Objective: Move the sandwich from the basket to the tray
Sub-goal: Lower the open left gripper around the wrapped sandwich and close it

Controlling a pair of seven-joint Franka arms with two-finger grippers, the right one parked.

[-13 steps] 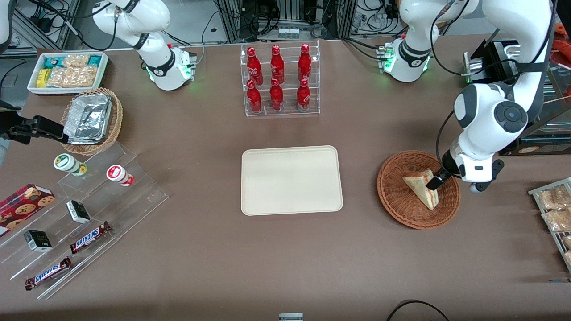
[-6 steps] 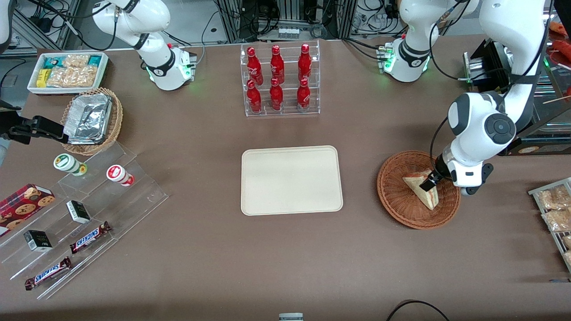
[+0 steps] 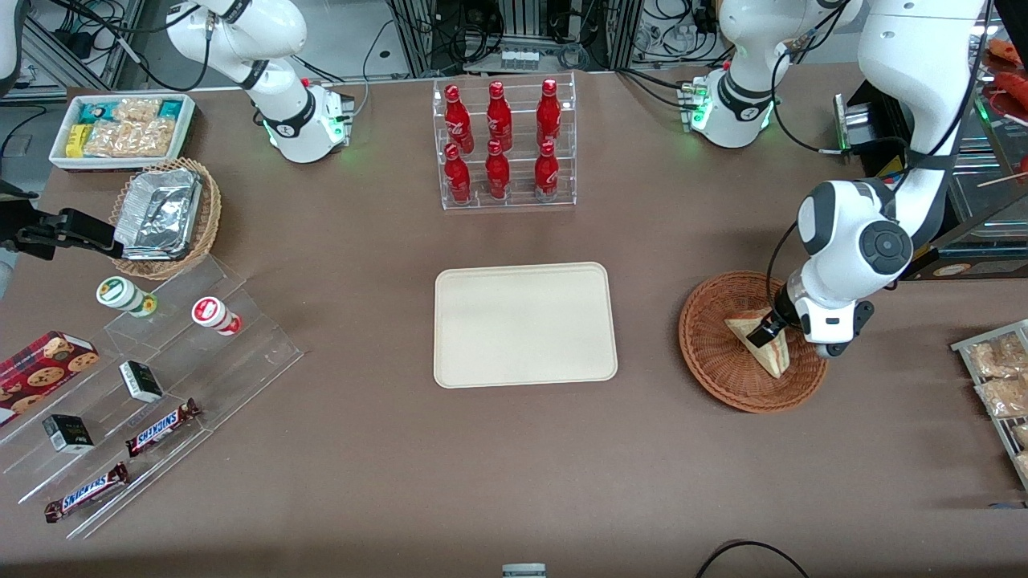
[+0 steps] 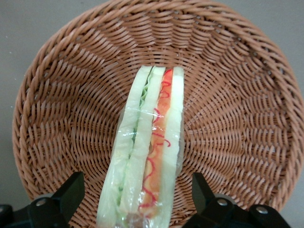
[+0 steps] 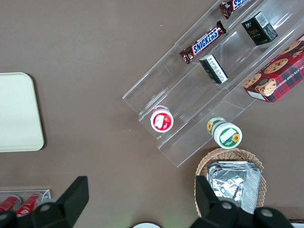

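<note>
Non-task items on desk (image 3: 361, 482): clear rack w/ 6 red bottles (image 3: 502, 144). Toward parked arm's end: white bin of snack pkts (image 3: 120, 128), tan wicker basket w/ foil containers (image 3: 165, 217), acrylic step shelf (image 3: 161, 385) w/ 2 Snickers bars (image 3: 161, 425), cookie box (image 3: 44, 361), 2 round tubs (image 3: 120, 293). Bagged snacks (image 3: 996, 377) at working arm's end.

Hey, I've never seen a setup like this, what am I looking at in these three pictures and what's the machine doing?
These are two white robot arms at a brown table. One picture looks down from the front; the other two come from cameras on each arm's wrist. The working arm's gripper is still above a round wicker basket, fingers open over a wrapped sandwich, not yet gripping it. A cream tray waits beside the basket, toward the parked arm's end. Red bottles, snack bars and a basket of foil containers also sit around.
</note>
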